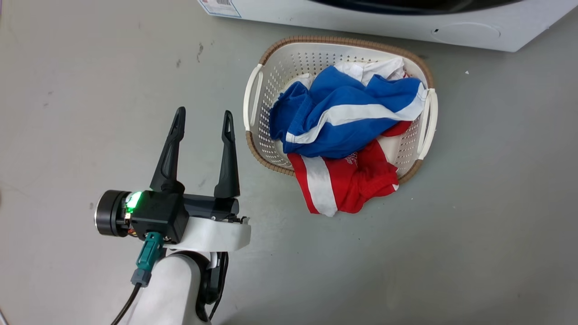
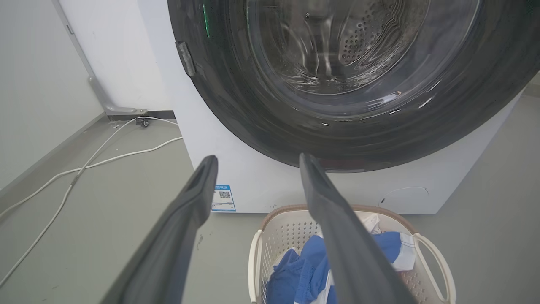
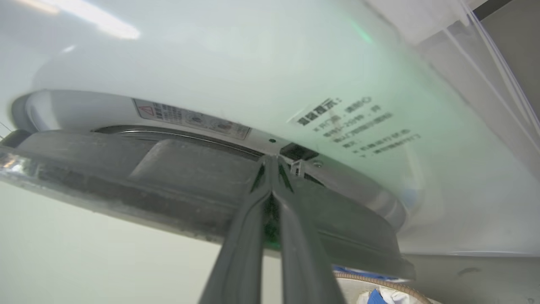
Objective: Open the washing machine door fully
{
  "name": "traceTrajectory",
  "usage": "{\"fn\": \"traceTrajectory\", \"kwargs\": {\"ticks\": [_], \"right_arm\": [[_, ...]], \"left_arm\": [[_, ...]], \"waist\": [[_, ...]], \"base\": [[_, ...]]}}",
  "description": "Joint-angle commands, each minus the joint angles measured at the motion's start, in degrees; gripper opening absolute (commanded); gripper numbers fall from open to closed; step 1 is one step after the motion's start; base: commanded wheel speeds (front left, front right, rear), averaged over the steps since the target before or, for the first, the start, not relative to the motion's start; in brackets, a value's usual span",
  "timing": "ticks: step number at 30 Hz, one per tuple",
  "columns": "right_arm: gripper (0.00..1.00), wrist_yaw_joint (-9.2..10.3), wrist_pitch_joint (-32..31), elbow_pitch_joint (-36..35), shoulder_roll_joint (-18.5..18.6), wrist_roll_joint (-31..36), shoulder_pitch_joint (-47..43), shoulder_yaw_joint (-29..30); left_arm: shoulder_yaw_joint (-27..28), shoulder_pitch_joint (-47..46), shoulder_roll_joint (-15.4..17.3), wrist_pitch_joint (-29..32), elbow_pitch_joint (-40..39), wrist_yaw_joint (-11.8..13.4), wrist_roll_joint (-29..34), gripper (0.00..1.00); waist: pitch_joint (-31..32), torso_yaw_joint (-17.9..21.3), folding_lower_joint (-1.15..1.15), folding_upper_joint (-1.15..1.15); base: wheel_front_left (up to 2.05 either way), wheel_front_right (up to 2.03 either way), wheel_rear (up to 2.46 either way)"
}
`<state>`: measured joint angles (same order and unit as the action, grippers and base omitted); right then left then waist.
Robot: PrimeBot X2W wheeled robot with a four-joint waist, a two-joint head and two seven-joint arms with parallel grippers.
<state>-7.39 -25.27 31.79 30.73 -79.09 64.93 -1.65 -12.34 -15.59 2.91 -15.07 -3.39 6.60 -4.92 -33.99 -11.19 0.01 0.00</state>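
While poised high over the grey floor (image 1: 90, 90), holds the left gripper (image 1: 204, 113) spread wide and empty, just left of the laundry basket (image 1: 253, 97) heaped with blue clothes (image 1: 343, 117) and red clothes (image 1: 356, 180). Looks past those fingers at the washing machine (image 2: 253, 181), just behind the basket, with the washing machine door (image 2: 337, 135) glossy black across its white front. Presses the right gripper (image 3: 272, 159) tips together, nothing seen between them, at the door's grey rim beside a dark latch slot (image 3: 297, 151) in the machine front.

One washing machine (image 2: 253, 177), one door (image 2: 261, 118), one basket (image 1: 293, 63).
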Motion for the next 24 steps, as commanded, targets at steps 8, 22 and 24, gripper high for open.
{"fn": "traceTrajectory", "kwargs": {"ticks": [8,22,24], "right_arm": [[0.0,-0.17,-0.6,-4.5,-1.9,-2.8,-9.6,-1.3],[0.0,-0.17,3.2,-18.3,-3.2,-6.0,-27.9,-1.3],[0.0,-0.17,4.0,-20.6,-3.8,-6.4,-30.6,-1.5]], "left_arm": [[0.5,1.0,0.0,-0.2,0.5,0.2,0.6,1.0],[2.1,3.5,0.0,-0.2,0.9,-0.9,2.0,1.0],[2.3,3.8,0.0,-0.2,0.9,-1.1,2.2,1.0]], "waist": [[3.1,0.9,-0.01,0.0],[7.3,3.4,-0.01,0.0],[7.9,3.7,-0.01,0.0]], "base": [[0.0,0.0,0.0],[0.0,0.0,0.0],[0.0,0.0,0.0]]}}
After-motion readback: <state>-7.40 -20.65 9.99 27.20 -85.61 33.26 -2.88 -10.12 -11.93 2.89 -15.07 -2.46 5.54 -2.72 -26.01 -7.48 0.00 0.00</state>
